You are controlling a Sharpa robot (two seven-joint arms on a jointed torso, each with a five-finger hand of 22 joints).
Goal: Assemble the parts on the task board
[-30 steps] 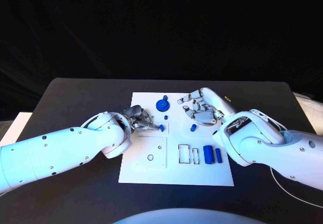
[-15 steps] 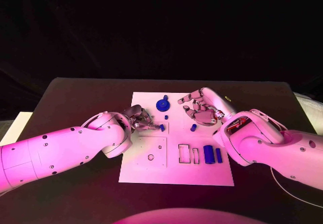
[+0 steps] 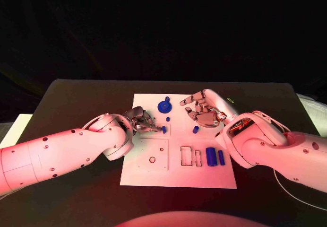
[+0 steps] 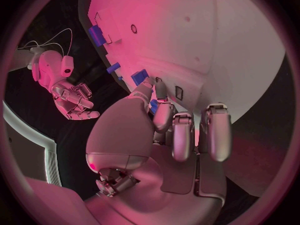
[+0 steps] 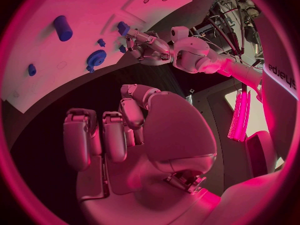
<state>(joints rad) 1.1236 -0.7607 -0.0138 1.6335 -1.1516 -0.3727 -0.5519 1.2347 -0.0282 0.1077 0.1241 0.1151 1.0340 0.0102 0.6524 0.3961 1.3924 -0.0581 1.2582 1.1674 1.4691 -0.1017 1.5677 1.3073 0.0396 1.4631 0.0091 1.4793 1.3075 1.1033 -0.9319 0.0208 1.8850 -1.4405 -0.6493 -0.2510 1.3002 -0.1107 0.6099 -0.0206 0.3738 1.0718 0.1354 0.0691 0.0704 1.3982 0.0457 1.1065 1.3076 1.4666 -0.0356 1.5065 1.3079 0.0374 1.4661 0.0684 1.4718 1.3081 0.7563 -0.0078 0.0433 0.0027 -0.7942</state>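
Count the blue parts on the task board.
6 visible: a gear at the far edge, a small piece below it, one at the left hand's fingers, one mid-board, two cylinders near right. Hands may hide more.

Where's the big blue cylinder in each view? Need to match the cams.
Head view: the blue cylinder lies on the task board, in its near-right part, beside the empty rectangular slots.
Left wrist view: it lies by the board's edge, next to the same slots.
Right wrist view: it is out of view.
Shared landmark: the white task board.
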